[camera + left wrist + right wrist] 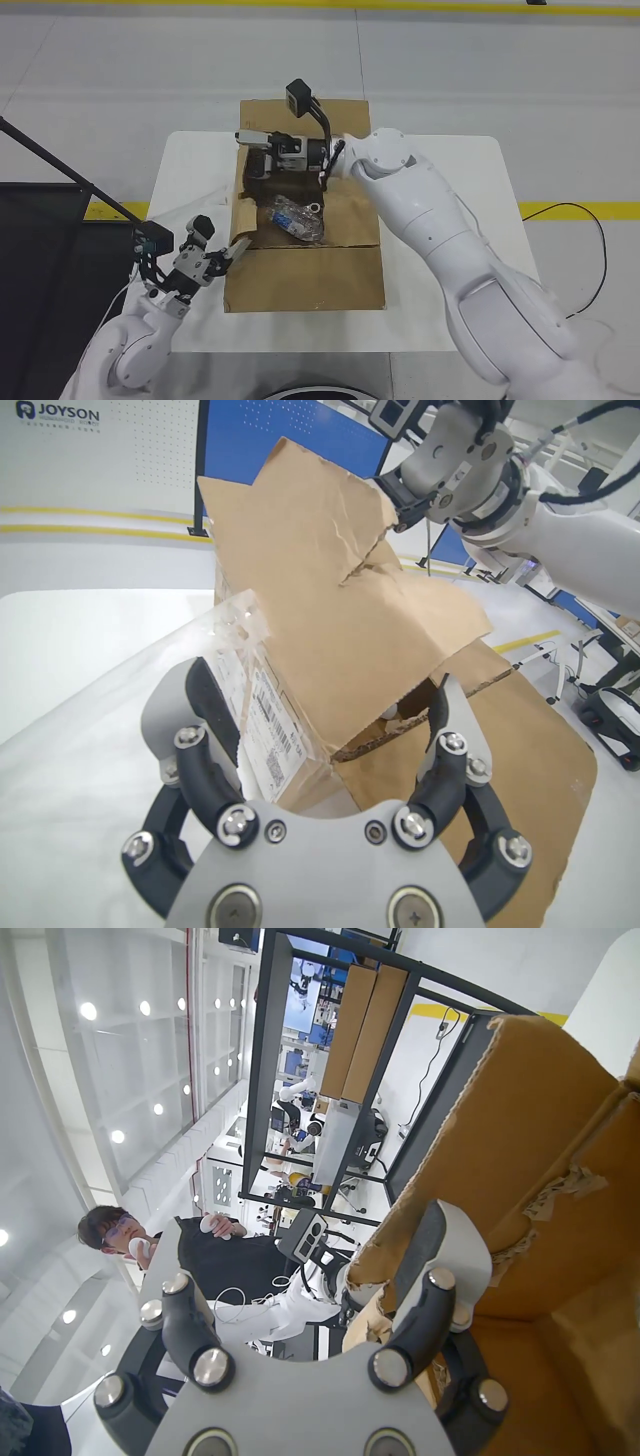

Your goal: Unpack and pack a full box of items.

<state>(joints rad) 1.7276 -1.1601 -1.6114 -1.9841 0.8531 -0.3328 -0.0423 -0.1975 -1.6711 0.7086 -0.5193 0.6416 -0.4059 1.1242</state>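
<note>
Both open, my left gripper (pixel 322 680) straddles a corner of the torn brown cardboard box (pixel 310 565), my right gripper (pixel 305 1223) flanks its raised flap (pixel 500 1128); a crumpled clear plastic packet (pixel 297 218) inside suggests unpacking is unfinished.

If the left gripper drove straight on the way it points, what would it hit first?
Probably the box: its near corner stands dead ahead between the open fingers of the left gripper. Depth is unclear, so the torn flap above the corner might touch first.
</note>
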